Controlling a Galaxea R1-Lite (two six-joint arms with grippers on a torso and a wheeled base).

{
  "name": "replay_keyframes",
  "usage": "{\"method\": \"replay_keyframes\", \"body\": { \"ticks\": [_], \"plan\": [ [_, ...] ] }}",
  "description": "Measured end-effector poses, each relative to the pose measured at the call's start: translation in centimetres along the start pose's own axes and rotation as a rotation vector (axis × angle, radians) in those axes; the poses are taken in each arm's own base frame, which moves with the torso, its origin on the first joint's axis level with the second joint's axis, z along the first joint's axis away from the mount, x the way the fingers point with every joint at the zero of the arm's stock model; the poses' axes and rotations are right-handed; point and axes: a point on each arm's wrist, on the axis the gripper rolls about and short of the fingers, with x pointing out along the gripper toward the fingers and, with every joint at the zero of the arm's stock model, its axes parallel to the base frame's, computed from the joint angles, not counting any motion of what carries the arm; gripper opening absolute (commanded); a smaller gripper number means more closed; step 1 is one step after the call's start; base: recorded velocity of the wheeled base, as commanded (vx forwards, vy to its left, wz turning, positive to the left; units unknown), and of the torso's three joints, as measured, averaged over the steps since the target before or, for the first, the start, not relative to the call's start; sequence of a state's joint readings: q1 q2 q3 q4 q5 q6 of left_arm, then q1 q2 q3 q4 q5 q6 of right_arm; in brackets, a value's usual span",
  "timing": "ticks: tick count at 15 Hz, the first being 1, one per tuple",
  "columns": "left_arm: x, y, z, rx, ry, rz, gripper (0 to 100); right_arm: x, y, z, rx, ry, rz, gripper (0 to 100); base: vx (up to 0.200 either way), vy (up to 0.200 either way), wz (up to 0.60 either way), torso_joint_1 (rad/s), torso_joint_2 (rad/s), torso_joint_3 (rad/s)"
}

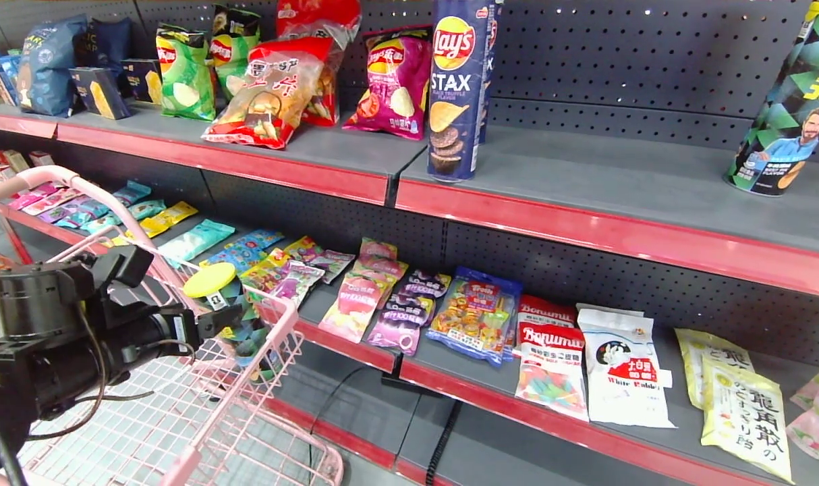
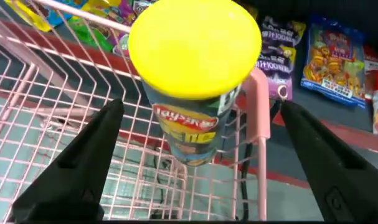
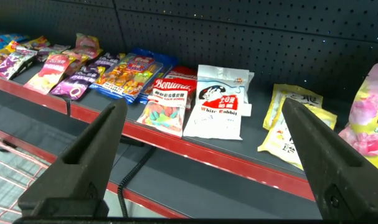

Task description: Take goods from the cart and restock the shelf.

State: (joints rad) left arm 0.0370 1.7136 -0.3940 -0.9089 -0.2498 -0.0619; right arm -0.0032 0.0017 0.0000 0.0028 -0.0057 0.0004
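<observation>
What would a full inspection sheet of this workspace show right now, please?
Surface: upper shelf has a bare grey stretch between two tall cans; lower shelf is lined with candy bags.
Job's things: yellow-lidded can stands upright in the pink cart.
Clutter: red chip bag slumps forward toward the upper shelf's edge.
Grippers: left gripper open, fingers either side of the can; right gripper open, holding nothing, before the lower shelf.
Cables: black cable hangs down across the bottom ledge from under the lower shelf.
Surroundings: dark pegboard backs the shelves.
</observation>
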Motion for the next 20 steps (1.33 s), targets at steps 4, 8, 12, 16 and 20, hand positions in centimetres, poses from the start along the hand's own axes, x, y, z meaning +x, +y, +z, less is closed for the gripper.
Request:
{"method": "replay_keyframes", "body": {
  "ticks": [4,8,12,16,20],
  "plan": [
    [2.0,0.4,-0.6,0.048,-0.017,-0.015,100,0.0,0.0,0.0,0.0,0.0,0.0,100,0.0,0.0,0.0,0.0,0.0,0.0],
    [3.6,0.4,-1.4,0.065,-0.014,-0.03,0,0.0,0.0,0.0,0.0,0.0,0.0,100,0.0,0.0,0.0,0.0,0.0,0.0],
    [3.6,0.5,-1.3,0.065,-0.029,-0.028,0,0.0,0.0,0.0,0.0,0.0,0.0,100,0.0,0.0,0.0,0.0,0.0,0.0],
    [0.5,0.0,2.1,0.068,-0.086,-0.017,0,0.0,0.0,0.0,0.0,0.0,0.001,100,0.0,0.0,0.0,0.0,0.0,0.0],
    [-6.7,-1.8,6.5,0.031,-0.073,-0.019,0,0.0,0.0,0.0,-0.002,0.0,0.003,100,0.0,0.0,0.0,0.0,0.0,0.0]
  ]
}}
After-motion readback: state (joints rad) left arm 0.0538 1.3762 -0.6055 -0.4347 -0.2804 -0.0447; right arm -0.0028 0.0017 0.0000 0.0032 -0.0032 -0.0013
